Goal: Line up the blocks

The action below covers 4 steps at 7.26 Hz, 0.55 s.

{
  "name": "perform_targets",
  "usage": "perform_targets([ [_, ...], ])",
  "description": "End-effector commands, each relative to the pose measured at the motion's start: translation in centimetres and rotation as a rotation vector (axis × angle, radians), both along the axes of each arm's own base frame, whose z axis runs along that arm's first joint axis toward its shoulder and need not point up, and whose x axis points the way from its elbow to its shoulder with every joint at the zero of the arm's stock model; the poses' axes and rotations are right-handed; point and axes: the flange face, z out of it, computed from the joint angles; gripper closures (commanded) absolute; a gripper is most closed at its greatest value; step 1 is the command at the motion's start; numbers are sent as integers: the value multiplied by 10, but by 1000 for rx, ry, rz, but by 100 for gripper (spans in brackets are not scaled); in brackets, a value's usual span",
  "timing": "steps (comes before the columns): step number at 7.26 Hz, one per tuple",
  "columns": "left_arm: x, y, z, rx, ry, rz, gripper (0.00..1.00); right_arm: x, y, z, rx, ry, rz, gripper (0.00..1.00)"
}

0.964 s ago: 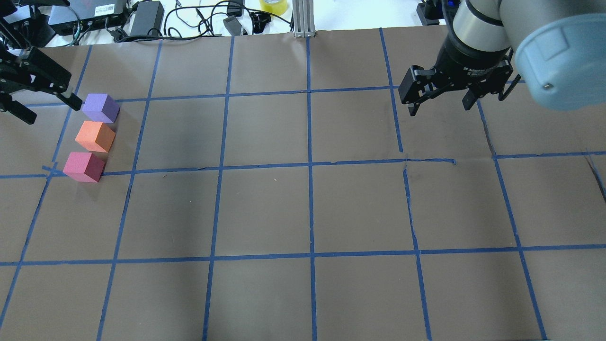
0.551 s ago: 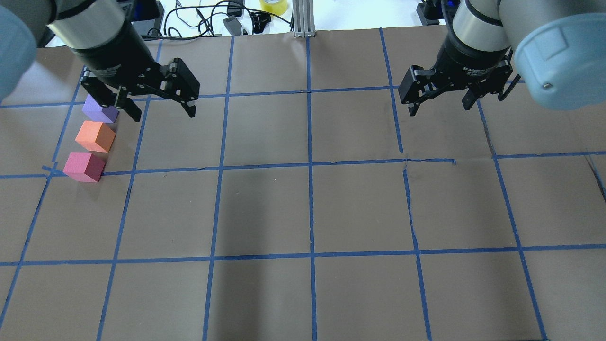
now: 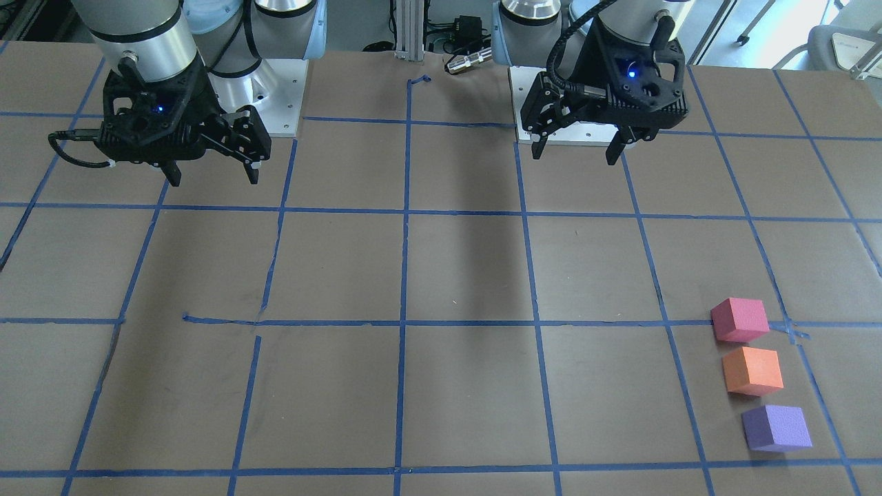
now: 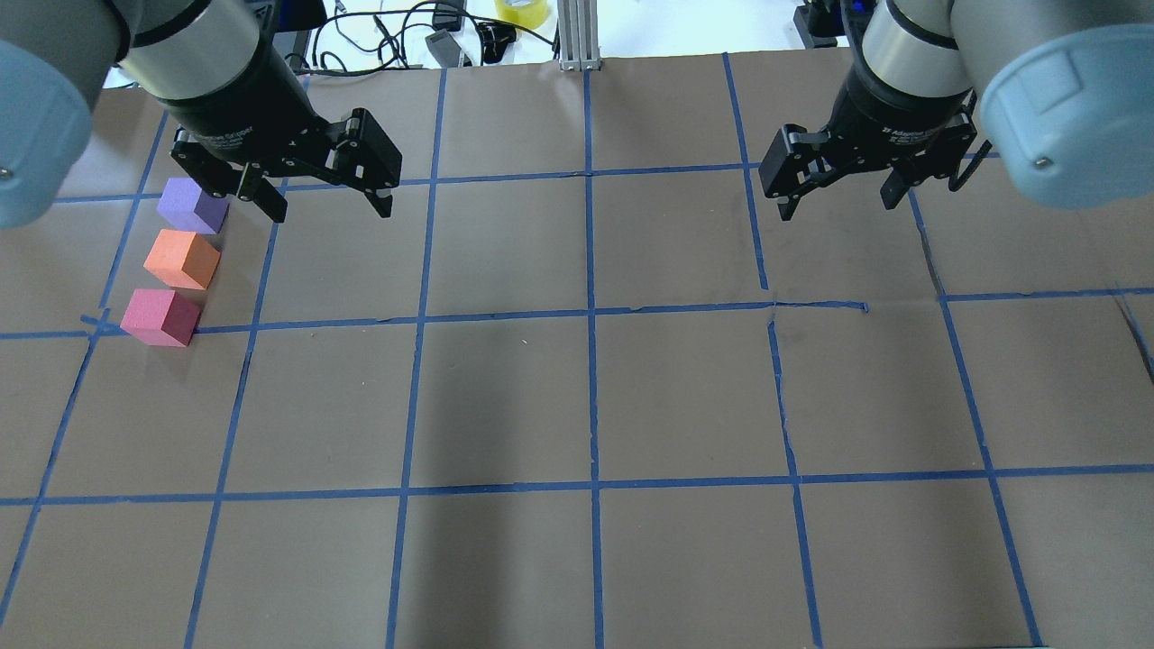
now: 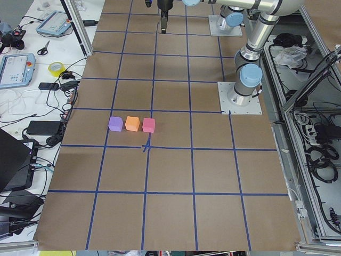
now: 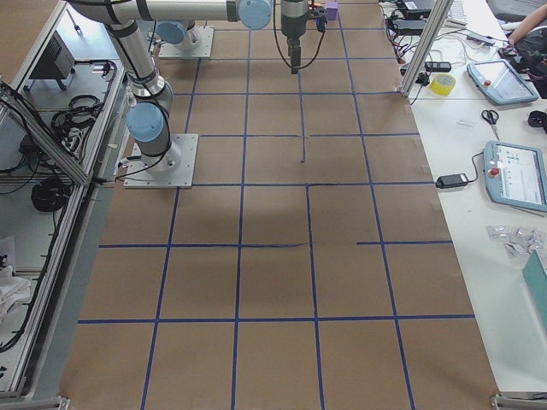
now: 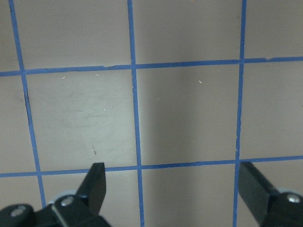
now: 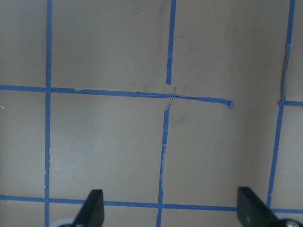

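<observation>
Three foam blocks lie in a close row at the table's left: purple (image 4: 191,205), orange (image 4: 181,260) and pinkish-red (image 4: 160,317). The front-facing view shows them too, pinkish-red (image 3: 739,319), orange (image 3: 752,370) and purple (image 3: 776,428). My left gripper (image 4: 331,209) is open and empty, raised above the table just right of the purple block. Its wrist view shows only taped paper between the fingers (image 7: 97,179). My right gripper (image 4: 837,207) is open and empty over the far right of the table, far from the blocks.
Brown paper with a blue tape grid (image 4: 590,311) covers the table. Cables, power bricks and a yellow tape roll (image 4: 521,11) lie beyond the far edge, beside an aluminium post (image 4: 577,36). The arm bases (image 3: 275,83) stand on the robot's side.
My left arm has swung in from the table's far left edge to a spot right of the purple block, its gripper still open. The blocks and right arm have not moved.
</observation>
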Motion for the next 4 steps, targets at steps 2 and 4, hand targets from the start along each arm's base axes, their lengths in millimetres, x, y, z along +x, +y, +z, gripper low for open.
perform_targets([
  [2,29,-1,24,-64,-9,37,0,0,0,0,1,0,-1,0],
  [4,53,-3,22,-58,-5,40,0,0,0,0,1,0,-4,0],
])
